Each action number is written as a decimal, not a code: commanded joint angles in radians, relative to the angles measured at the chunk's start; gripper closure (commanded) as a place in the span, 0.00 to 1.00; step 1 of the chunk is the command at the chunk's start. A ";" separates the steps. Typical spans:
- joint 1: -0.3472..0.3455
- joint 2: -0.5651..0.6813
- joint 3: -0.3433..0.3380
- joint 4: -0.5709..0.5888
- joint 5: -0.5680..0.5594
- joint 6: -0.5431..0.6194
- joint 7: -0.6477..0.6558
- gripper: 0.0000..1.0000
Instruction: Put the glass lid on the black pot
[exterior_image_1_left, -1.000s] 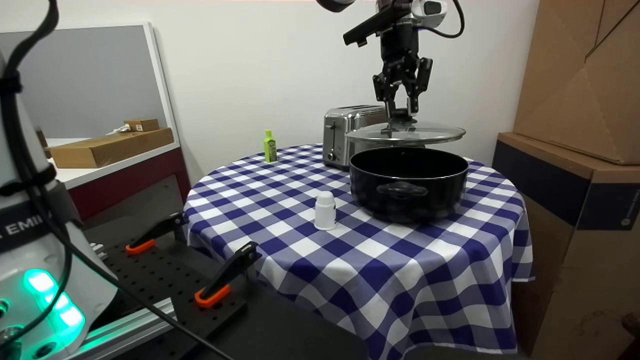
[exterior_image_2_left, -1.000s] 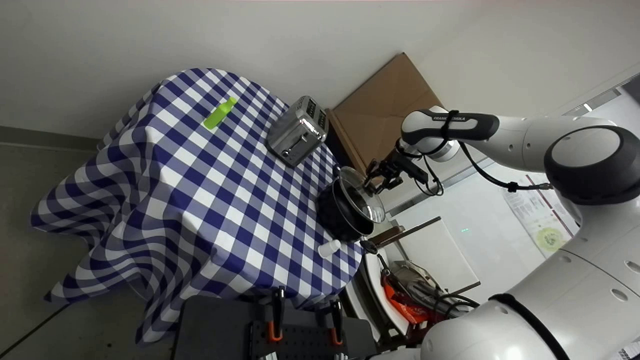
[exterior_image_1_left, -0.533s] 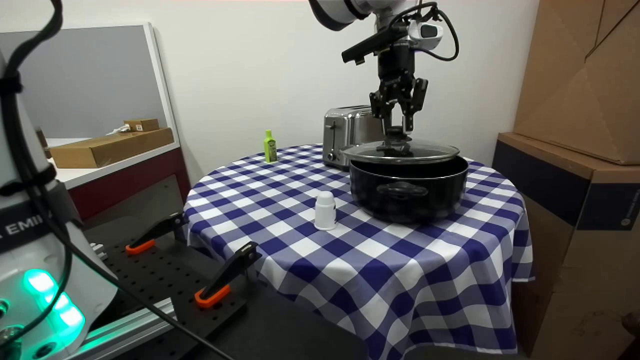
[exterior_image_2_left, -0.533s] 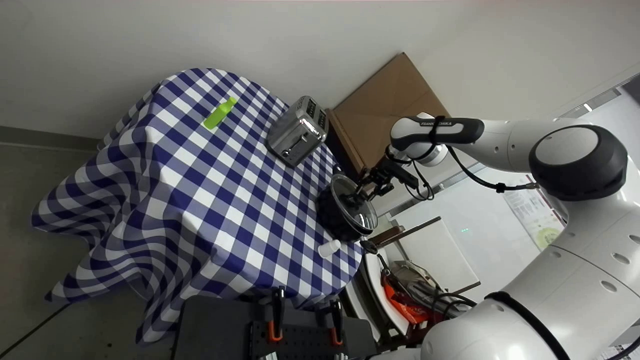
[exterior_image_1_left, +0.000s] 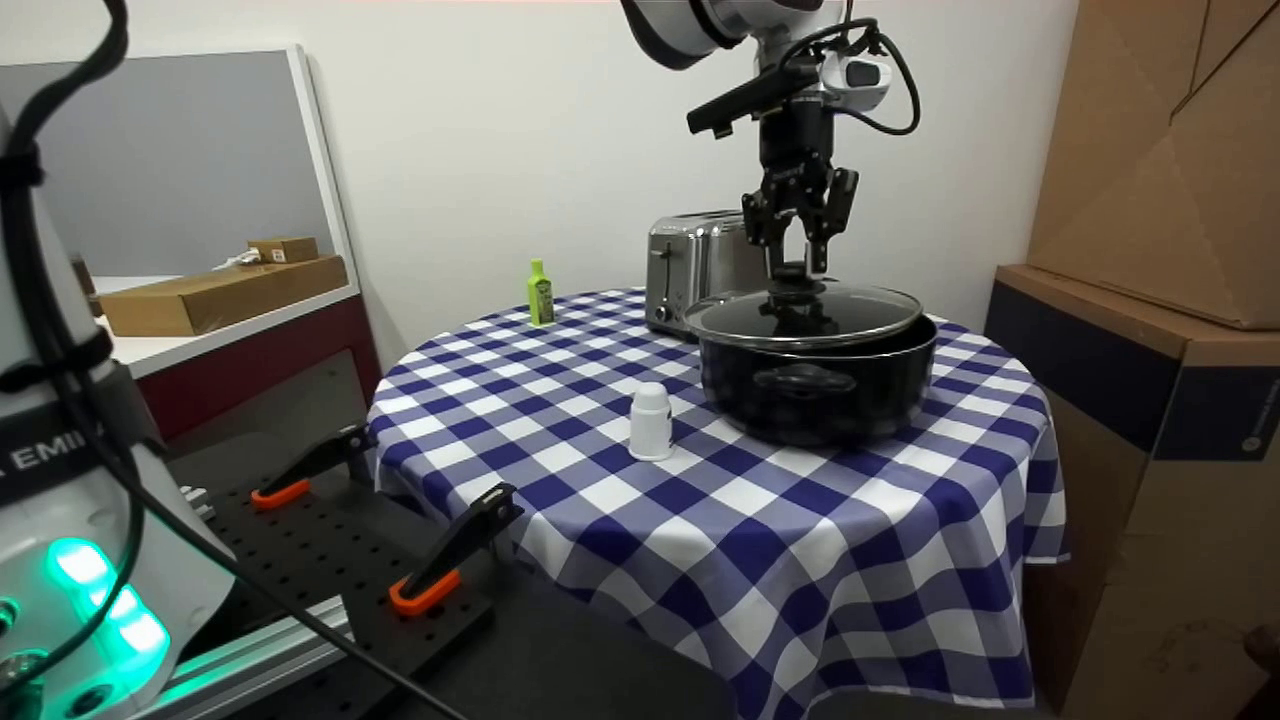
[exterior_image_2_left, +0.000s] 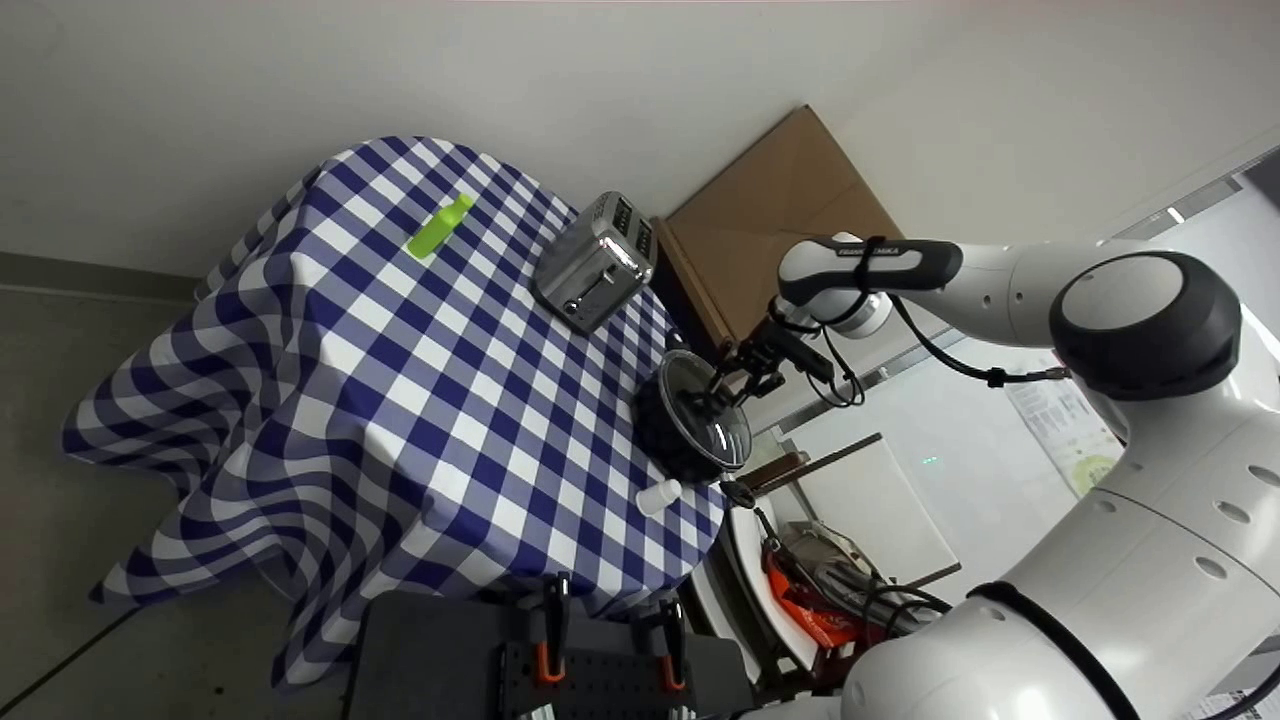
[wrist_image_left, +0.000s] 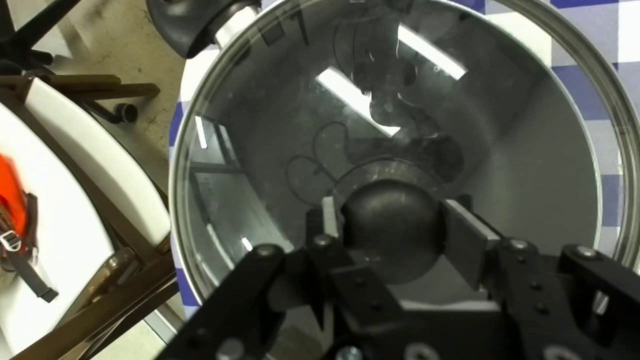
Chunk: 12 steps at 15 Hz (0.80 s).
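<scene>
The black pot (exterior_image_1_left: 815, 410) stands on the checked tablecloth; it also shows in an exterior view (exterior_image_2_left: 662, 445). In the wrist view its side handle (wrist_image_left: 185, 27) sticks out at the upper left. The glass lid (exterior_image_1_left: 740, 322) lies over the pot's opening, tilted and shifted sideways, with a dark crescent of the pot uncovered. It also shows in an exterior view (exterior_image_2_left: 685, 375) and fills the wrist view (wrist_image_left: 510, 150). My gripper (exterior_image_1_left: 797, 262) points down, its fingers on both sides of the lid's dark knob (wrist_image_left: 392, 225). I cannot tell whether the lid touches the rim all round.
A silver toaster (exterior_image_1_left: 700, 275) stands close behind the pot. A white shaker (exterior_image_1_left: 651, 425) stands in front of it. A green bottle (exterior_image_1_left: 540, 295) is farther back. Cardboard boxes (exterior_image_1_left: 1150, 180) stand beside the table. The table edge is close to the pot.
The gripper and lid came down from above the pot to its rim. In the last half second the lid sank a little more and its near side tipped lower.
</scene>
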 joint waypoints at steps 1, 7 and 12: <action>-0.013 0.004 -0.011 0.006 0.030 -0.008 -0.014 0.74; -0.039 0.005 -0.017 0.002 0.076 0.000 -0.024 0.74; -0.058 0.016 -0.023 0.012 0.102 -0.001 -0.027 0.74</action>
